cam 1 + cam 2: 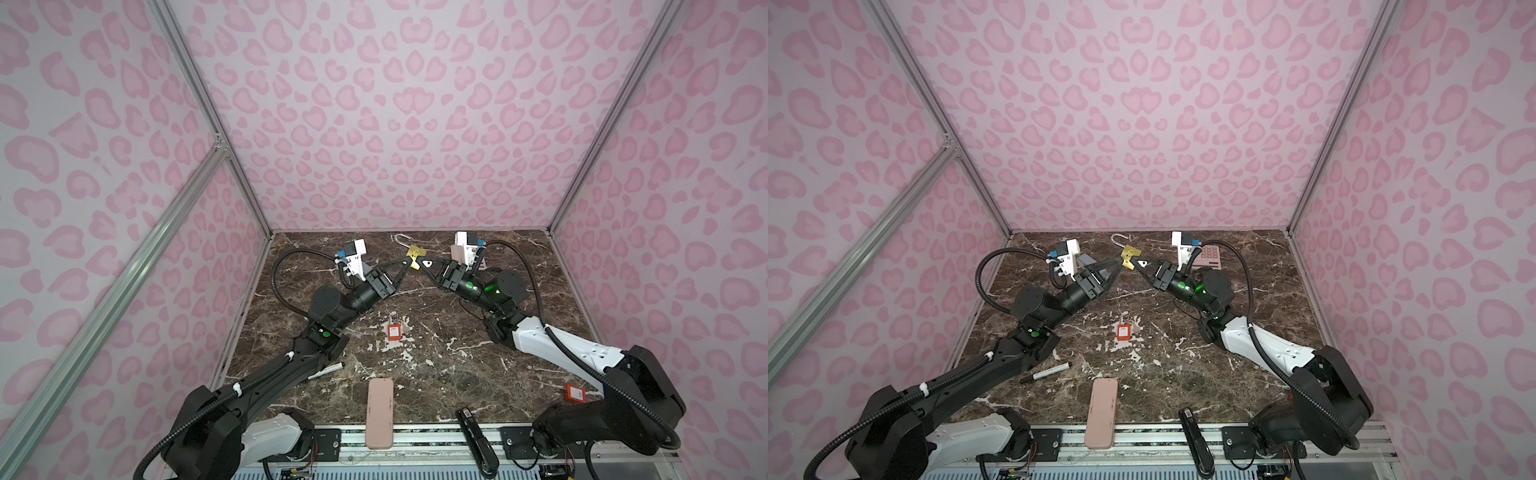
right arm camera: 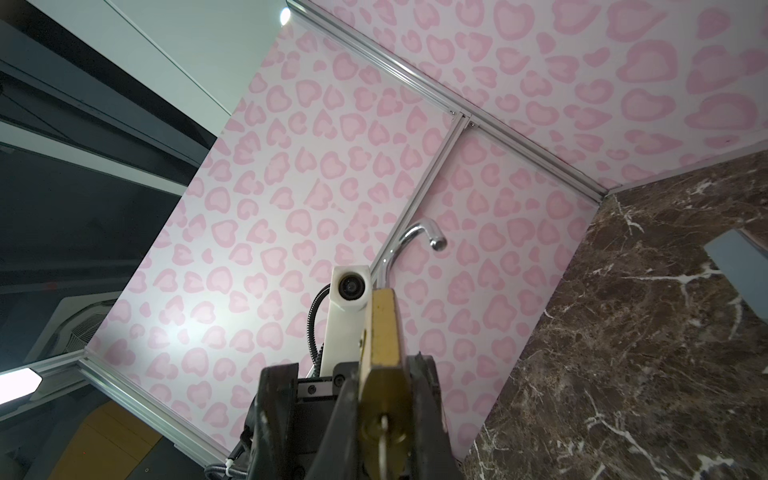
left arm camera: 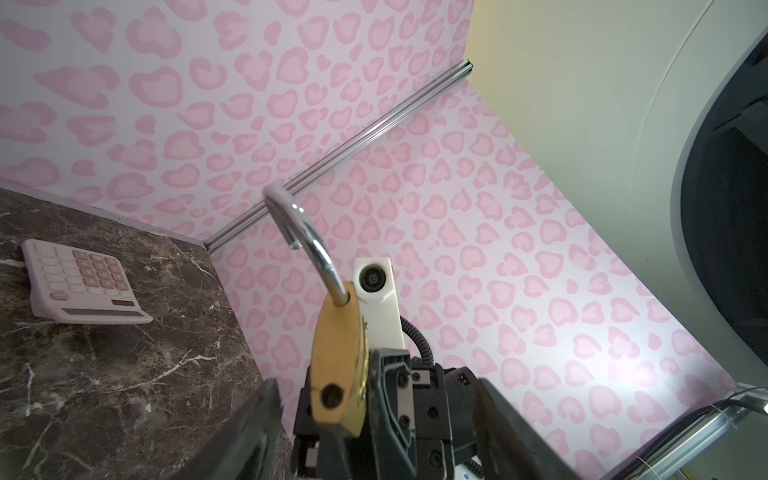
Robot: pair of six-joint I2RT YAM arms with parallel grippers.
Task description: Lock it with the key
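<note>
Padlock (image 1: 414,252), with its shackle (image 3: 307,232) swung open, is up in the air above the far part of the counter (image 1: 457,332), between the two tools. Right tool (image 1: 419,266) is closed narrow on the brass body and holds it. Left tool (image 1: 408,263) stands wide, with its fingers (image 3: 257,432) on both sides, not touching.

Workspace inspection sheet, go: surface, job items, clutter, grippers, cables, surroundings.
Surface: dark veined marble tabletop.
Job's things: brass padlock held in the air, shackle open; key not clearly seen.
Clutter: red padlock mid-table, second red padlock by the right arm, marker, pink case, black stapler, pink calculator.
Grippers: left gripper open around the brass padlock; right gripper shut on it.
Cables: left conduit and right conduit loop off the wrists, apart from the brass padlock.
Surroundings: pink heart-print walls, aluminium frame.
</note>
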